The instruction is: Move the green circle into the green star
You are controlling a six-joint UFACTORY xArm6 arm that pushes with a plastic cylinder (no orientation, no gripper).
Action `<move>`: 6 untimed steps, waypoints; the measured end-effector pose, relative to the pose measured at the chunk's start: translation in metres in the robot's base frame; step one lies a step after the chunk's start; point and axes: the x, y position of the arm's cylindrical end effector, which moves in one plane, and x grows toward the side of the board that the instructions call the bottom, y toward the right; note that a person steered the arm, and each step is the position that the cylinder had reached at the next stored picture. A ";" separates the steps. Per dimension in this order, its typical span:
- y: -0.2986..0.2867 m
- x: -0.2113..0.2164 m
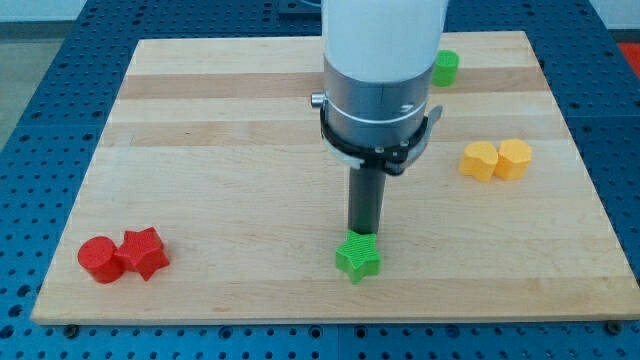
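The green circle stands near the view's top, right of centre, partly hidden behind the arm's white body. The green star lies near the view's bottom, at the middle of the wooden board. My tip is at the lower end of the dark rod, right at the star's top edge, touching or almost touching it. The green circle is far from the tip, up and to the right.
A red circle and a red star sit together at the view's bottom left. Two yellow blocks, a heart-like one and a hexagon, sit together at the right. A blue perforated table surrounds the board.
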 end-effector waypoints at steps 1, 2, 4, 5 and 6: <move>0.029 -0.111; 0.055 -0.171; 0.060 -0.230; 0.071 -0.286; 0.146 -0.289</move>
